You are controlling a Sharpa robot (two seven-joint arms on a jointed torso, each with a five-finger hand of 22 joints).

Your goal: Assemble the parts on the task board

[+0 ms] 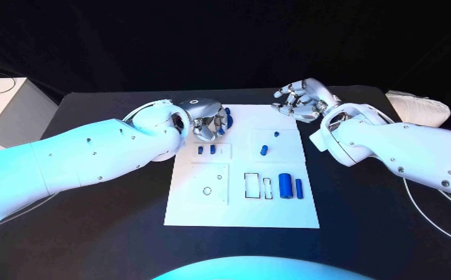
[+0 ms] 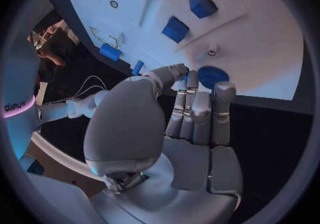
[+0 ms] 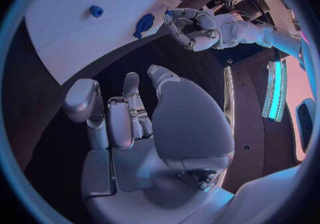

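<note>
Parts (image 1: 285, 186) lie on the white board (image 1: 242, 211) at mid counter (image 1: 113, 228).
Left hand (image 1: 208, 121), at 11 o'clock of the board, holds a small blue part beside a blue disc (image 2: 212, 76). Right hand (image 1: 302, 99), at 1 o'clock, is partly closed and holds nothing.

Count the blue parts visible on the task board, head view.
7: two mid-left, two mid-right, two lower right, one by the left hand. More may be hidden.

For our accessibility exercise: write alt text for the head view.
A white task board lies on a black table, with small blue parts on it. The left hand reaches over its far corner; the right hand hovers beyond it.
</note>
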